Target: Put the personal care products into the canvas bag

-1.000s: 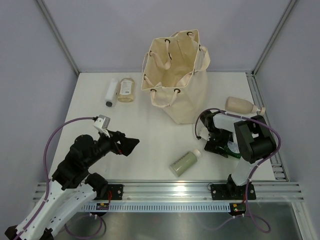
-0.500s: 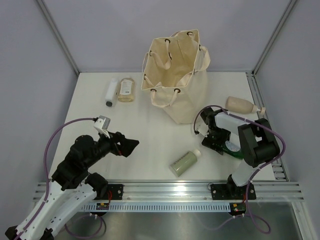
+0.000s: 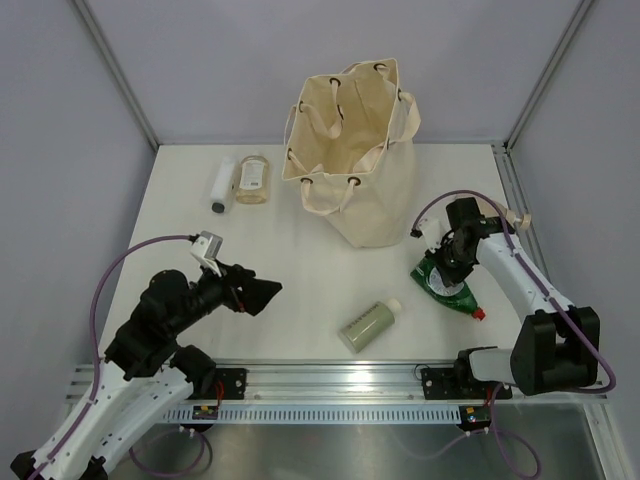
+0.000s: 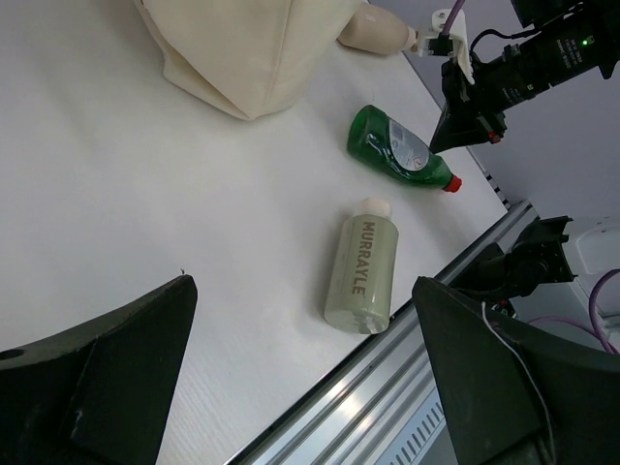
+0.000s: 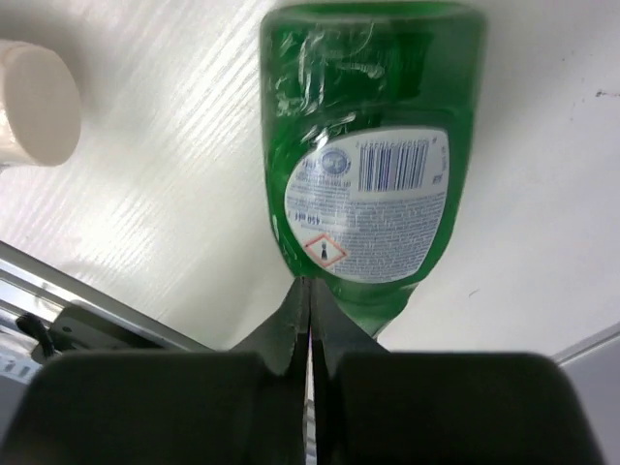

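The cream canvas bag (image 3: 350, 150) stands open at the back middle of the table. A dark green bottle (image 3: 447, 285) with a red cap lies flat at the right. My right gripper (image 3: 445, 263) hangs over its middle, jaws shut together with nothing between them; in the right wrist view its tips (image 5: 310, 286) sit at the edge of the green bottle (image 5: 373, 145). A sage bottle (image 3: 368, 325) lies near the front edge. My left gripper (image 3: 255, 293) stands open and empty at the left, looking toward the sage bottle (image 4: 363, 276). A white tube (image 3: 222, 185) and an amber bottle (image 3: 253, 178) lie at the back left.
A peach bottle (image 4: 373, 29) lies behind the right arm beside the bag, mostly hidden in the top view. The metal rail (image 3: 340, 380) runs along the near edge. The sage bottle's white cap (image 5: 34, 102) shows left of the green bottle.
My right gripper has gone from open to shut, and the right arm has unfolded toward the far right. The green bottle now lies mostly uncovered. The left arm has not moved.
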Controlling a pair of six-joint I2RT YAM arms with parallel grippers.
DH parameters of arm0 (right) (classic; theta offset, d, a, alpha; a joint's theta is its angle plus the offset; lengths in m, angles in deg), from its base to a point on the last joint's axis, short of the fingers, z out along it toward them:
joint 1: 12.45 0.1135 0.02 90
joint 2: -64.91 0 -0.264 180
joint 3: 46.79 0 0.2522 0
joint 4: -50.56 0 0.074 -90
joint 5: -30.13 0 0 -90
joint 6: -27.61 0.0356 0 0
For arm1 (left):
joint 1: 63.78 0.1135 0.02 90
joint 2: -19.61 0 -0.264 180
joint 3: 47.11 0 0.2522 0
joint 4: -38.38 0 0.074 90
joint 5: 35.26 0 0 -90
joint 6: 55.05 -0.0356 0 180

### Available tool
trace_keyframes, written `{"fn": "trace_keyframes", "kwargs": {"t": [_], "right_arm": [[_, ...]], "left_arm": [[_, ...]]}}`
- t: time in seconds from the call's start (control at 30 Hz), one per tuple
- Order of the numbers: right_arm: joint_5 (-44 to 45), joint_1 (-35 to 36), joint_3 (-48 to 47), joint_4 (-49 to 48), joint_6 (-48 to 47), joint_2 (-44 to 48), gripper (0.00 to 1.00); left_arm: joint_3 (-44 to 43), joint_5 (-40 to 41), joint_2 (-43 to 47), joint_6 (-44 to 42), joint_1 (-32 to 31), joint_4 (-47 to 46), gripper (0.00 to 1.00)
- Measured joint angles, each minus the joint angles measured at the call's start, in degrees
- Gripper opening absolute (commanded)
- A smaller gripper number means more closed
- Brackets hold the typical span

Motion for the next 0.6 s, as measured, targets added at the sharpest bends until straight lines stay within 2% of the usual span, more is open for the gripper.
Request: {"fn": "trace_keyframes", "kwargs": {"t": [0.1,0.23,0.27,0.37,0.5,0.6], "right_arm": [[-3.72,-4.74,0.0,-0.02,-0.22,0.02,0.02],[-7.34,-5.88,0.02,0.0,-0.59,0.07,0.47],[-8.31,-5.88,0.02,0.02,-0.7,0.15,0.68],[-10.1,-5.88,0.02,-0.37,-0.09,2.21,0.99],[-7.5,-5.05,0.72,-5.42,4.42,6.91,1.0],[-3.48,-3.39,2.1,-9.66,7.13,6.78,0.99]], "left_arm": [[0.28,-0.61,-0.28,0.55,0.0,-0.68,0.99],[0.55,-1.27,-1.09,1.01,0.0,-1.6,0.99],[0.57,-1.4,-1.25,1.07,0.0,-1.77,0.99],[0.66,-1.57,-1.75,1.09,0.0,-2.16,0.99],[0.85,-1.62,-1.99,1.11,0.0,-2.43,0.99],[1.33,-1.66,-1.99,1.4,0.0,-2.86,0.99]]}}
